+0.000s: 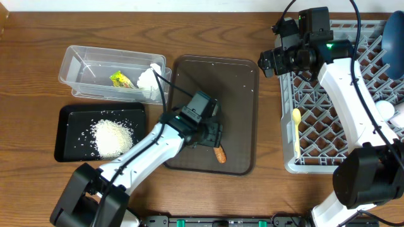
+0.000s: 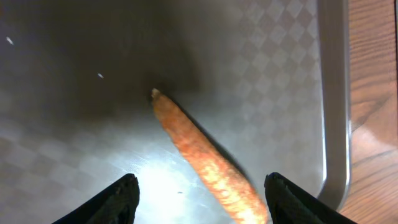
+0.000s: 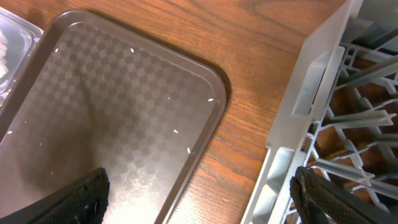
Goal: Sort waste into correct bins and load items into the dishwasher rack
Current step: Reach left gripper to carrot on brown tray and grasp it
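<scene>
Nearest the robot, the carrot piece (image 1: 219,154) lies on the brown serving tray (image 1: 243,82), close to its front edge and toward the right side. The left gripper (image 2: 202,198) hangs just above it, jaws spread. In the left wrist view the carrot runs diagonally between the two fingertips (image 2: 124,198) and neither one touches it, so the gripper holds nothing.

To the left, just beside the serving tray, sits the black tray (image 1: 69,116). It holds a heap of white rice (image 1: 112,137) with stray grains scattered around the heap.

On the right, the grey rack (image 1: 315,120) stands on the table beside the serving tray. The yellow spoon (image 1: 296,129) lies along its left side, on the grid.

Farther back on the left is the clear tub (image 1: 82,63), just behind the black tray. Inside it are the yellow-green wrapper (image 1: 120,79) and, at its right end, the crumpled tissue (image 1: 149,79).

A few loose rice grains (image 3: 176,131) dot the far part of the serving tray. The right gripper (image 3: 202,196) hovers over the strip of table between that tray's far right corner and the rack's left wall, jaws wide apart and empty.

At the far right corner, the dark blue plate (image 1: 394,31) stands in the rack.
</scene>
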Motion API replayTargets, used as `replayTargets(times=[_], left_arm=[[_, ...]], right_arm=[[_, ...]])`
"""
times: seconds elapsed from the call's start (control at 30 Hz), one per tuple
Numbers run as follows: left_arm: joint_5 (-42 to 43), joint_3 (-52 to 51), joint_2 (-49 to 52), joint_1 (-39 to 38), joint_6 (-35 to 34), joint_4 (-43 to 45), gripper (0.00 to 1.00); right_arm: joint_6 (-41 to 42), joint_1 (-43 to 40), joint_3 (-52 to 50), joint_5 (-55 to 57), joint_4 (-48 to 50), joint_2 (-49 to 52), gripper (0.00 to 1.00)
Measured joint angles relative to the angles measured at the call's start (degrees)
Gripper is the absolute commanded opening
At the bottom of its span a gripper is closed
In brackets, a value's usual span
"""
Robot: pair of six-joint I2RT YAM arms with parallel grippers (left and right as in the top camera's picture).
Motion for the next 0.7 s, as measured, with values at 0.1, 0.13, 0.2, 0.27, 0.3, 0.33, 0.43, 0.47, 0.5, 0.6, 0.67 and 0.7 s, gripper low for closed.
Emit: replayTargets(times=[0.1, 0.13, 0.2, 0.27, 0.3, 0.33, 0.43, 0.47, 0.5, 0.6, 0.67, 0.7], left_arm=[[-0.9, 0.0, 0.2, -1.4, -5.6, 0.9, 0.71], [-1.2, 0.0, 0.5, -1.8, -7.1, 1.4, 0.71], [-1.4, 0.0, 2.0, -2.5, -10.0, 1.7, 0.71], [-1.4, 0.0, 3.8, -3.0, -12.2, 1.7, 0.71], [-1.5, 0.0, 5.0, -3.3, -13.2, 1.7, 0.71], [-1.4, 0.0, 6.4, -3.7, -14.5, 1.7, 0.71], [-1.4, 0.2, 8.7, -4.0, -16.6, 1.7, 0.71], [-1.4, 0.2, 8.6, -4.0, -17.3, 2.1, 0.71], [-1.4, 0.2, 8.7, -4.0, -17.6, 2.2, 0.65], [-1.4, 0.1, 8.7, -4.0, -18.8, 2.2, 0.54], [-1.4, 0.1, 8.7, -4.0, -19.0, 2.1, 0.53], [-1.4, 0.1, 8.8, -4.0, -19.0, 2.2, 0.52]], right_arm=[[0.0, 0.0, 0.0, -0.1, -0.1, 0.0, 0.92], [0.0, 0.0, 0.0, -0.1, -0.1, 0.0, 0.92], [0.0, 0.0, 0.0, -0.1, -0.2, 0.0, 0.92], [0.0, 0.0, 0.0, -0.1, -0.2, 0.0, 0.92], [0.0, 0.0, 0.0, -0.1, -0.2, 0.0, 0.92], [0.0, 0.0, 0.0, -0.1, -0.2, 0.0, 0.92], [0.0, 0.0, 0.0, -0.1, -0.2, 0.0, 0.92], [0.0, 0.0, 0.0, -0.1, -0.2, 0.0, 0.92], [0.0, 0.0, 0.0, -0.1, -0.2, 0.0, 0.91], [0.0, 0.0, 0.0, -0.1, -0.2, 0.0, 0.91], [0.0, 0.0, 0.0, -0.1, -0.2, 0.0, 0.91], [0.0, 0.0, 0.0, -0.1, -0.2, 0.0, 0.91]])
